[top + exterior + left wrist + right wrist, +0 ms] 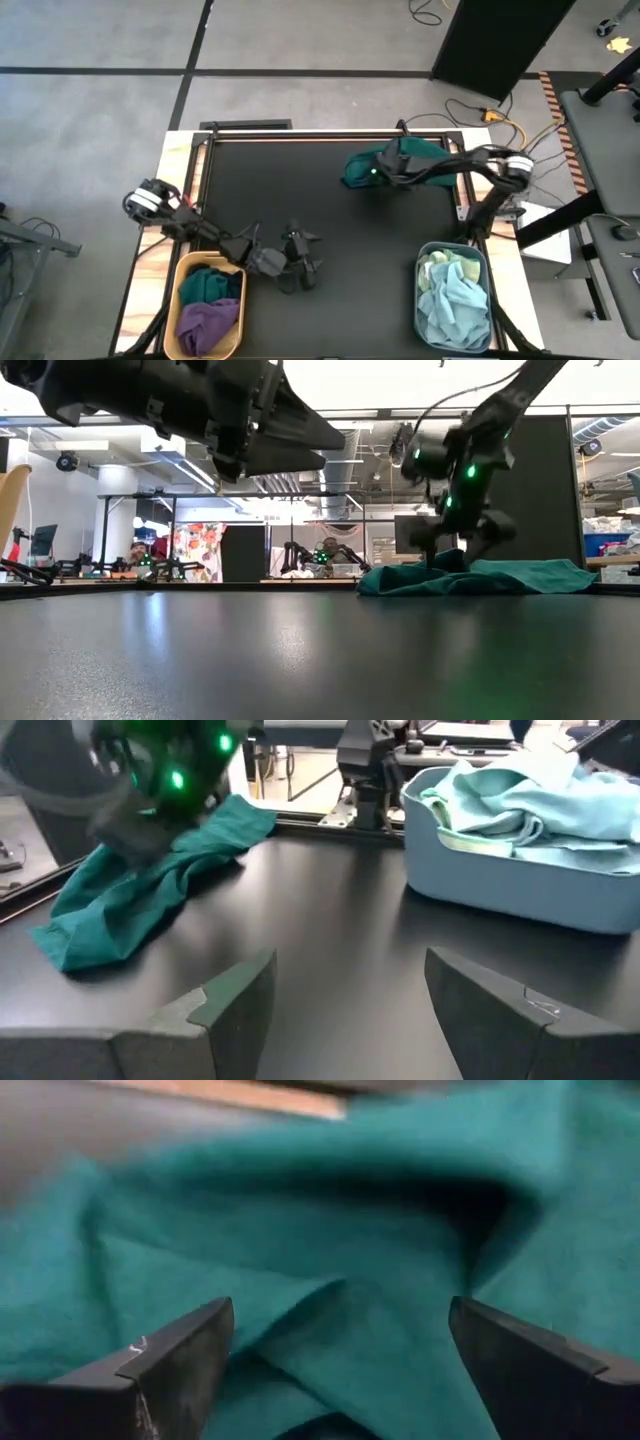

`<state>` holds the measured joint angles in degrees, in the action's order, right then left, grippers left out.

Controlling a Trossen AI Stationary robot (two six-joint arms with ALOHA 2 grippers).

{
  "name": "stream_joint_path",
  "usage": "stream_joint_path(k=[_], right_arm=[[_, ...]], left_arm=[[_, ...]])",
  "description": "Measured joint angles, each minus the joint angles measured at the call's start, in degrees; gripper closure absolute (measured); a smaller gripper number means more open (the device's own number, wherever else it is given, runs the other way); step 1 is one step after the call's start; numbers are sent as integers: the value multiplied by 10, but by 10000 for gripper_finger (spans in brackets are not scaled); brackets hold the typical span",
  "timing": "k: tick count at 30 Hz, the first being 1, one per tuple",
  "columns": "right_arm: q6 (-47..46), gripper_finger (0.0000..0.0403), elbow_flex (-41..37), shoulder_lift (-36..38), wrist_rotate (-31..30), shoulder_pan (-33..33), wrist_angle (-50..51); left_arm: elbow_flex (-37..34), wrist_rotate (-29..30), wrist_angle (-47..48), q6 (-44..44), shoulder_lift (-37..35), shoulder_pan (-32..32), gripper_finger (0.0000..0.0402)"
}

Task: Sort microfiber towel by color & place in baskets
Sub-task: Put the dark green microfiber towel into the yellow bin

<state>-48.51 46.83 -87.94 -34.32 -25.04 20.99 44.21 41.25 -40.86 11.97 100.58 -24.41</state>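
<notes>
Right end effector (375, 172) spread wide, lowered onto dark green towel (400, 160) lying crumpled at far right of black bench (330, 240), fingers (170, 1360) either side of a fold, nothing pinched. Left end effector (305, 258) spread and empty, just beside orange-yellow basket (180, 305) holding green and purple cloths. Grey-blue basket (420, 300) at near right, filled with light blue and pale yellow-green cloths.
</notes>
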Motion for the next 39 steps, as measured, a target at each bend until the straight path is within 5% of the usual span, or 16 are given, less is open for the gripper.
stream_joint_path(k=[8,14,20,26,32,39], right_arm=[[6,39,49,-132,137,32,-94],[70,39,101,-101,240,149,-103],[121,39,109,39,197,255,-70],[124,39,108,167,45,356,70],[82,39,106,241,-35,433,166],[65,39,99,247,-47,474,187]], left_arm=[[0,-32,84,11,-34,13,161],[0,-30,234,92,-92,43,162],[4,-73,257,114,-101,119,160],[47,-119,235,72,-41,196,140],[165,-177,232,61,70,255,119],[336,-186,327,62,207,302,118]])
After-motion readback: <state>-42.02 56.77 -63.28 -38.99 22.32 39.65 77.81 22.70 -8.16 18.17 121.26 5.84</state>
